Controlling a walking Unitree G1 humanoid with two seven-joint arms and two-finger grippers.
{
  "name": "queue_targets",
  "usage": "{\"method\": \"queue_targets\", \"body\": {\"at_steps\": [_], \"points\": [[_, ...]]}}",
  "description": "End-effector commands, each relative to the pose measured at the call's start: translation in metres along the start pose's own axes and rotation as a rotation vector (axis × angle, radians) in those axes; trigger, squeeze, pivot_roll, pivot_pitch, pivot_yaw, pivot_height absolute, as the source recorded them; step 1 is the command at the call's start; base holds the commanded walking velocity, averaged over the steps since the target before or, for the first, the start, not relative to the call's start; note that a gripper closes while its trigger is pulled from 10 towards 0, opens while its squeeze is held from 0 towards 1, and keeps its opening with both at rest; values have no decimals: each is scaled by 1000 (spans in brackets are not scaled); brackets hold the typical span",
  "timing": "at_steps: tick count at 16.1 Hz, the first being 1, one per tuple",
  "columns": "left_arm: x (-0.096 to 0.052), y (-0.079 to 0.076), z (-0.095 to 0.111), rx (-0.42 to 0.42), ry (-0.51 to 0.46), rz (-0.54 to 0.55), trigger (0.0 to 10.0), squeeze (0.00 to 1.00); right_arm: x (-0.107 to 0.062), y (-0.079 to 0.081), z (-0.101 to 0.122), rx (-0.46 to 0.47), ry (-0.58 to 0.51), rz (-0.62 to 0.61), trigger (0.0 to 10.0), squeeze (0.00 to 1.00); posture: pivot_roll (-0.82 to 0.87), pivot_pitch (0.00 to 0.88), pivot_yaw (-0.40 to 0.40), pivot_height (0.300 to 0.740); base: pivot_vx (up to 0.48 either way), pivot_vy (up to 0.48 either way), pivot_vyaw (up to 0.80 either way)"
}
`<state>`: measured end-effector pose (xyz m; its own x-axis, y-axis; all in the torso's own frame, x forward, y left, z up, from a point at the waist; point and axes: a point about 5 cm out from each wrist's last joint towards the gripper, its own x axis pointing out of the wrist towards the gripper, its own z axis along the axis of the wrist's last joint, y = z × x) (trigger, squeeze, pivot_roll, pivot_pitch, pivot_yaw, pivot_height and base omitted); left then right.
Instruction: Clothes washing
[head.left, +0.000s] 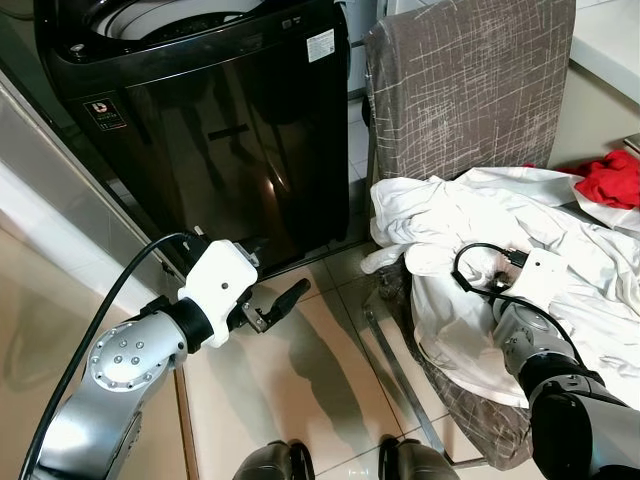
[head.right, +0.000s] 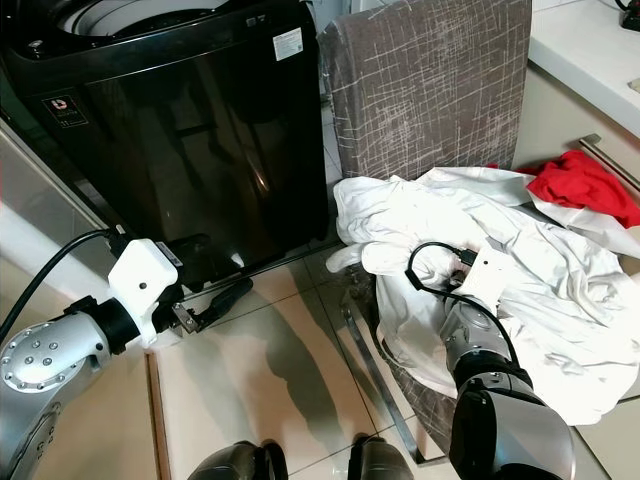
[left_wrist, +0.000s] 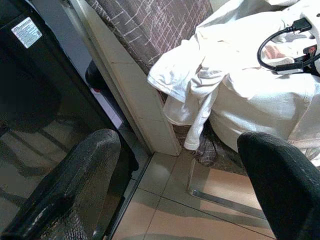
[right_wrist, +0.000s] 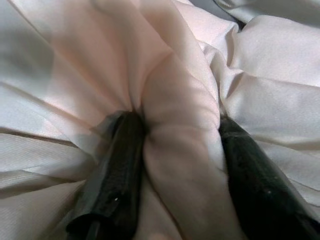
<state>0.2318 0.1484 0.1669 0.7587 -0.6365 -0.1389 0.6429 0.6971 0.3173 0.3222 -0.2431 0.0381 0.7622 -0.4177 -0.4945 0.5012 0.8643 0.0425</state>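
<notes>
A heap of white clothes (head.left: 560, 220) lies on the seat of a grey patterned chair (head.left: 470, 90), with a red garment (head.left: 612, 178) at its far right. My right gripper (right_wrist: 177, 120) is pushed into the heap. Its black fingers (right_wrist: 117, 170) are shut on a thick fold of white cloth. The black top-loading washing machine (head.left: 230, 130) stands to the left of the chair with its lid up and the drum rim showing. In front of the machine's lower panel, my left gripper (head.left: 280, 305) hovers high over the tiles, open with nothing in it (left_wrist: 177, 140).
The chair's metal leg frame (head.left: 395, 350) runs along the floor between me and the seat. A pale counter (head.right: 580, 40) stands behind the chair on the right. A light wall base (head.left: 60, 230) runs along the left. My feet (head.left: 290, 460) are on the beige tiles.
</notes>
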Motion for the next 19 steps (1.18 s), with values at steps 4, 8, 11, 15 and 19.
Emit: {"method": "queue_targets", "body": {"at_steps": [4, 8, 11, 15, 19], "points": [[4, 2, -5, -14, 19, 29, 10000, 0, -6, 22, -15, -22, 38, 78, 0, 0, 46, 198, 117, 740, 0, 0, 0], [17, 7, -7, -24, -6, 79, 10000, 0, -15, 67, 48, -69, -279, 266, 0, 0, 3, 147, 89, 740, 0, 0, 0], [29, 12, -5, -30, -41, 118, 10000, 0, -33, 96, 82, -85, -453, 416, 0, 0, -20, 105, 67, 740, 0, 0, 0], [47, 14, -3, -48, -88, 167, 10000, 0, -45, 110, 109, -116, -564, 500, 0, 0, -44, 26, 29, 740, 0, 0, 0], [54, 30, -15, -99, -55, 407, 10000, 0, -46, 105, 101, -146, -582, 529, 0, 0, -56, 0, 11, 740, 0, 0, 303]]}}
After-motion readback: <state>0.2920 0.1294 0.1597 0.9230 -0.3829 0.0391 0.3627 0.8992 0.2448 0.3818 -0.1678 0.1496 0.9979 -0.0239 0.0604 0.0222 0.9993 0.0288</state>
